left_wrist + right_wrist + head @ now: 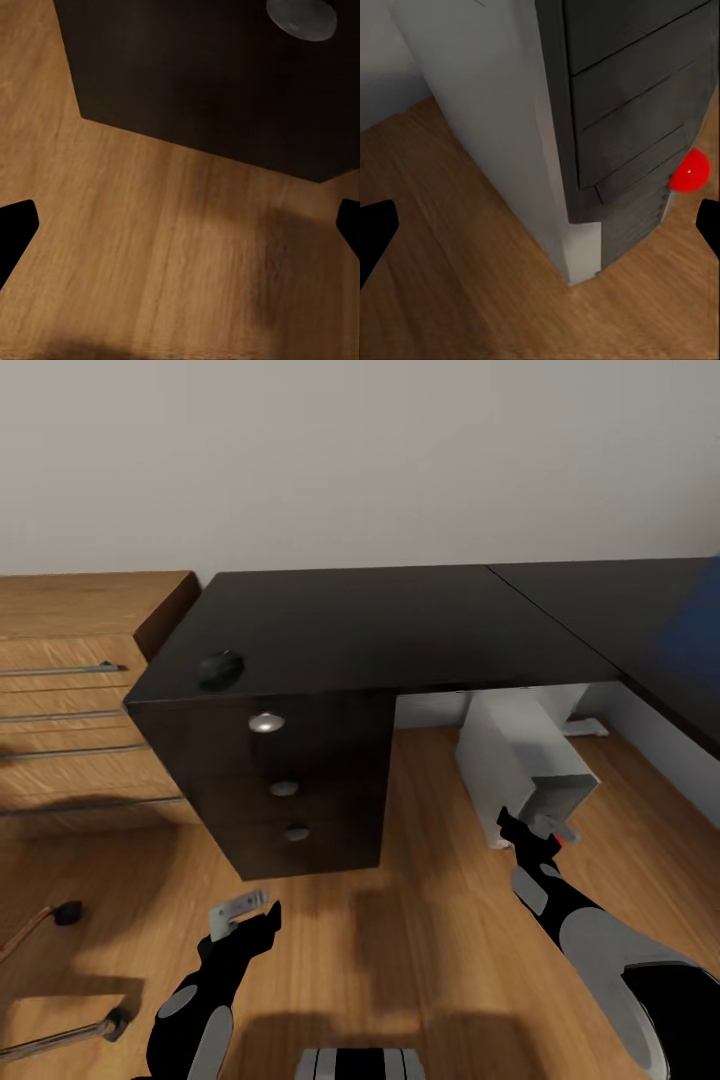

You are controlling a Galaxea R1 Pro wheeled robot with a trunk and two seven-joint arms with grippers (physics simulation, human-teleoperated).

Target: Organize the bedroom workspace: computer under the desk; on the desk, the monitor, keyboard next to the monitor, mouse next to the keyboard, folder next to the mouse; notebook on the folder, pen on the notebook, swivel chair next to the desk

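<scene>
While I look down from the head camera, the desk (400, 625) runs across the far side, its black drawer block (290, 780) on the left and a dark mouse (220, 667) near its left front edge. I see the computer (515, 760) on the wood floor (420, 920) under the desk, right of the drawers. My right gripper (540, 832) hovers just before its front, fingers spread, red dot (690, 171) close ahead. My left gripper (245, 915) hangs open over the floor, near the drawers. An oak drawer unit (70, 700) sits far left.
</scene>
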